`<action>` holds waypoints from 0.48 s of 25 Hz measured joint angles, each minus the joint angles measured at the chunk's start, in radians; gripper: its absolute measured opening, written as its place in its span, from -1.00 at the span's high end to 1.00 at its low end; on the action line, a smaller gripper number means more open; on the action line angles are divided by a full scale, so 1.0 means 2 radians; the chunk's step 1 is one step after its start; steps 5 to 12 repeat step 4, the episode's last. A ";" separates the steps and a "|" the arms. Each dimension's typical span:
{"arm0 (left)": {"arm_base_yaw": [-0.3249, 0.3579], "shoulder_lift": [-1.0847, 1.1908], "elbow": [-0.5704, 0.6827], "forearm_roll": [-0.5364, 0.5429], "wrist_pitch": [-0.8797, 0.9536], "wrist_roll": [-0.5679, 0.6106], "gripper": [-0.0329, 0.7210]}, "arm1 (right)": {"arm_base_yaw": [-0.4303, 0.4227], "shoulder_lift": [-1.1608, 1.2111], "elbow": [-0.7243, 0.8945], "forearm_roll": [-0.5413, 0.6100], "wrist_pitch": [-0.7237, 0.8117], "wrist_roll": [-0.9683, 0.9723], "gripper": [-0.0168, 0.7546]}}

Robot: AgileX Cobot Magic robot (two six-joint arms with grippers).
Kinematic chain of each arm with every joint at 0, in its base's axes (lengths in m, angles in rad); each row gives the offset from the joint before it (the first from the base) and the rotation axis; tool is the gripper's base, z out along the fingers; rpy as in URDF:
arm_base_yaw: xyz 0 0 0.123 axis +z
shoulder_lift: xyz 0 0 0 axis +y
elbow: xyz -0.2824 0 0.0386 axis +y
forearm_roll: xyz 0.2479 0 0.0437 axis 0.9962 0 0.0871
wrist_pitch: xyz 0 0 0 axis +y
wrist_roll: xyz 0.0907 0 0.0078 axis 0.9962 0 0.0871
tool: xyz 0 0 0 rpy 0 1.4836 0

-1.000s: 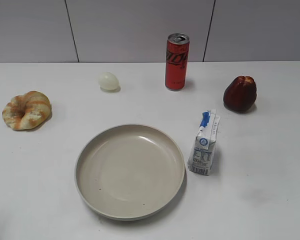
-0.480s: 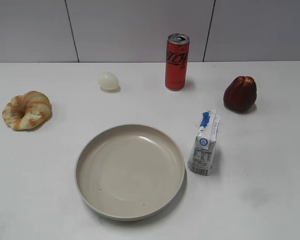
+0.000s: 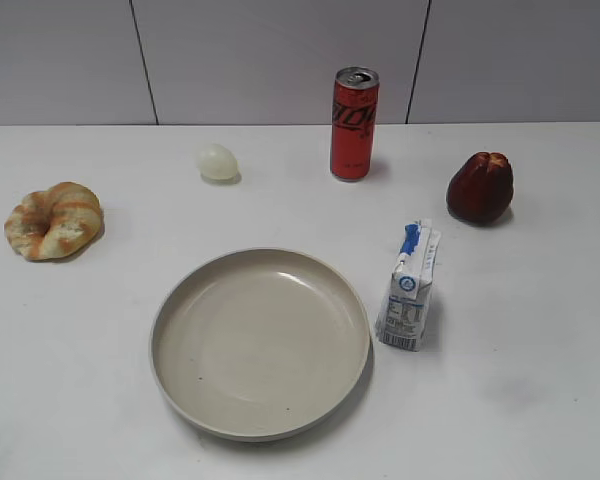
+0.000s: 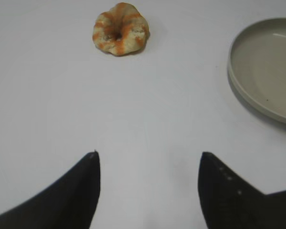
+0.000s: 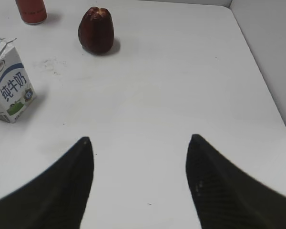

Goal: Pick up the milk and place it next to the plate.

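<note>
The milk, a small white carton with a blue top edge, stands upright on the white table just right of the plate, a wide beige dish. The carton also shows at the left edge of the right wrist view. My right gripper is open and empty over bare table, well to the right of the milk. My left gripper is open and empty over bare table, with the plate's rim at its upper right. Neither gripper shows in the exterior view.
A red soda can stands at the back. A dark red fruit sits back right of the milk. A pale egg and a glazed bread ring lie at the left. The table's right edge meets a wall.
</note>
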State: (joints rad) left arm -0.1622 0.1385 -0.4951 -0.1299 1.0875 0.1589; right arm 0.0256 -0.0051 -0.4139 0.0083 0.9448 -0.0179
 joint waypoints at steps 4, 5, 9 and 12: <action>0.031 -0.041 0.000 0.000 0.000 0.000 -0.29 | 0.000 0.000 0.000 0.000 0.000 0.000 -0.25; 0.031 -0.041 0.000 0.000 0.000 0.000 -0.29 | 0.000 0.000 0.000 0.000 0.000 0.000 -0.25; 0.031 -0.041 0.000 0.000 0.000 0.000 -0.29 | 0.000 0.000 0.000 0.000 0.000 0.000 -0.25; 0.031 -0.041 0.000 0.000 0.000 0.000 -0.29 | 0.000 0.000 0.000 0.000 0.000 0.000 -0.25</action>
